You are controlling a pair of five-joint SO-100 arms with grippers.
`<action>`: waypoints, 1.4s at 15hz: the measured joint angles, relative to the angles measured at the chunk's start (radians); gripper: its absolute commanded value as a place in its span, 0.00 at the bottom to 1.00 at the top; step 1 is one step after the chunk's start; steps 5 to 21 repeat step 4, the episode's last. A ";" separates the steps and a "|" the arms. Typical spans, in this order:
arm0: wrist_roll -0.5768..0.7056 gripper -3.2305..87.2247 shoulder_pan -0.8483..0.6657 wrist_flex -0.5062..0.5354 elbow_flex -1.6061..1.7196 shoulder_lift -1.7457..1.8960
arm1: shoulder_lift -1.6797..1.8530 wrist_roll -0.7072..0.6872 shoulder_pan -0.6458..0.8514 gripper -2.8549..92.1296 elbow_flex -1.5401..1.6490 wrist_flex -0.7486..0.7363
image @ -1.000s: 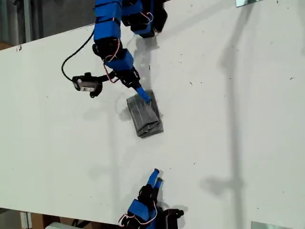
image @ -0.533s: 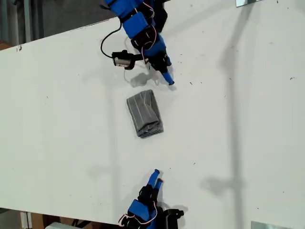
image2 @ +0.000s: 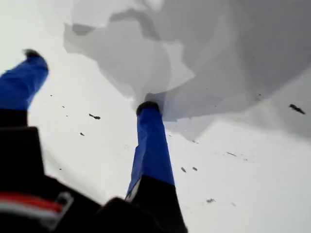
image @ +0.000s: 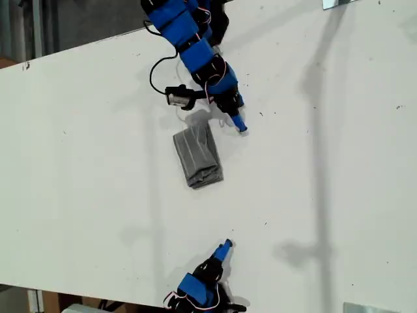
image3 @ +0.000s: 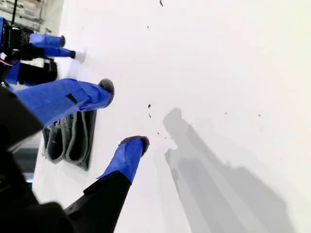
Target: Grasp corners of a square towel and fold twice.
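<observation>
Looking across the white table (image: 339,163) in the exterior view, we find the towel (image: 197,156) lying near the middle as a compact grey bundle, folded into a small oblong with its layered edges showing. It is free of both arms. My second gripper (image: 240,124) hangs just beside the towel's upper corner on the exterior view's right, not touching it. In the second wrist view we see its jaws parted wide with only bare table between them, and the folded towel (image3: 68,136) sits off to the side behind one blue finger. My first gripper (image: 225,246) is well apart from the towel, low in the exterior view near the table's near edge. Its wrist view shows the two blue fingers spread about halfway and holding nothing – under them we make out only white surface, a few dark specks (image2: 95,116) and soft grey shadows (image2: 146,63)
</observation>
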 measured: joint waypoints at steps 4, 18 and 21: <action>0.009 0.19 0.000 0.000 0.000 0.000 | -0.028 -0.017 0.037 0.65 -0.006 -0.152; 0.009 0.19 0.000 0.000 0.000 0.000 | -0.028 -0.017 0.037 0.65 -0.006 -0.152; 0.009 0.19 0.000 0.000 0.000 0.000 | -0.028 -0.017 0.037 0.65 -0.006 -0.152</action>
